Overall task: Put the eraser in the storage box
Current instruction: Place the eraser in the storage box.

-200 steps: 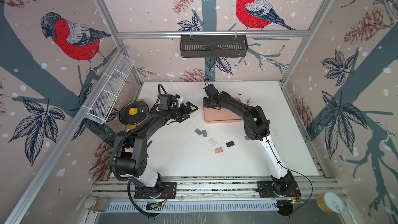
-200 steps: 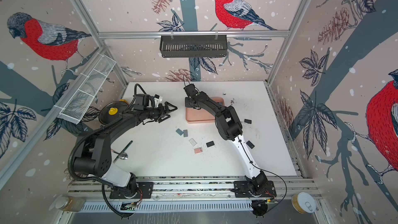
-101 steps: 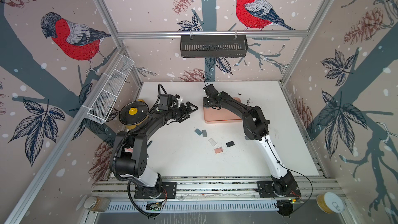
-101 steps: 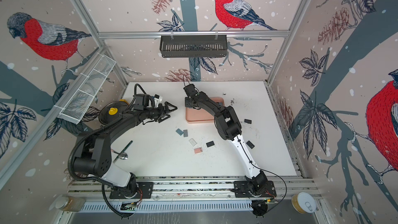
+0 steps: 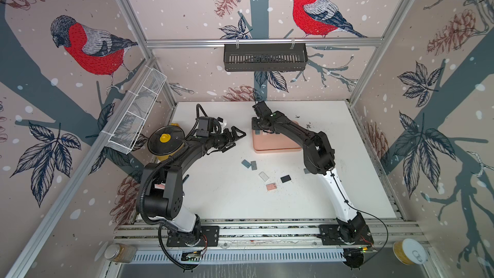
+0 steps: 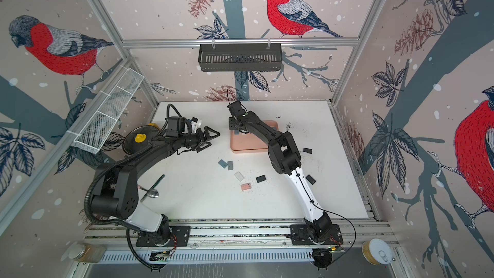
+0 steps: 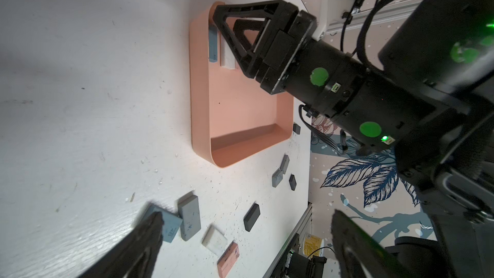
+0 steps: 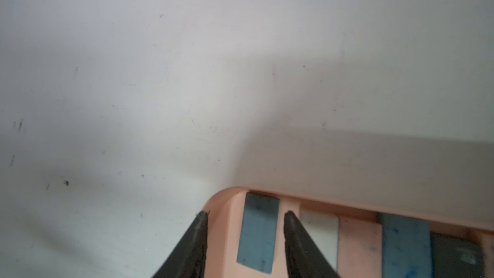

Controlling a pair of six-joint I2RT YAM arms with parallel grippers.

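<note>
The salmon-pink storage box [image 5: 278, 148] [image 6: 248, 149] lies mid-table. My right gripper [image 8: 246, 213] [image 5: 260, 127] hangs over its far left corner, open. A blue eraser [image 8: 258, 231] [image 7: 213, 45] lies flat on the box floor between the fingers, with a gap on each side. Beside it in the box lie a white eraser [image 8: 319, 234], a pink one [image 8: 359, 247] and another blue one [image 8: 406, 247]. My left gripper [image 5: 236, 140] [image 7: 247, 216] hovers left of the box, wide open and holding nothing.
Loose erasers lie in front of the box: a blue-grey pair [image 5: 249, 164], white [image 5: 263, 176], black [image 5: 285, 178], pink [image 5: 271, 186]. Two black ones [image 6: 307, 151] sit right of the arm. A lidded pot [image 5: 165, 140], spoon [image 6: 152, 191], wire basket [image 5: 136, 113] and black basket [image 5: 264, 57] stand around.
The right gripper's jaws have spread apart over the box corner and the arm's elbow has shifted slightly. The left arm has not moved.
</note>
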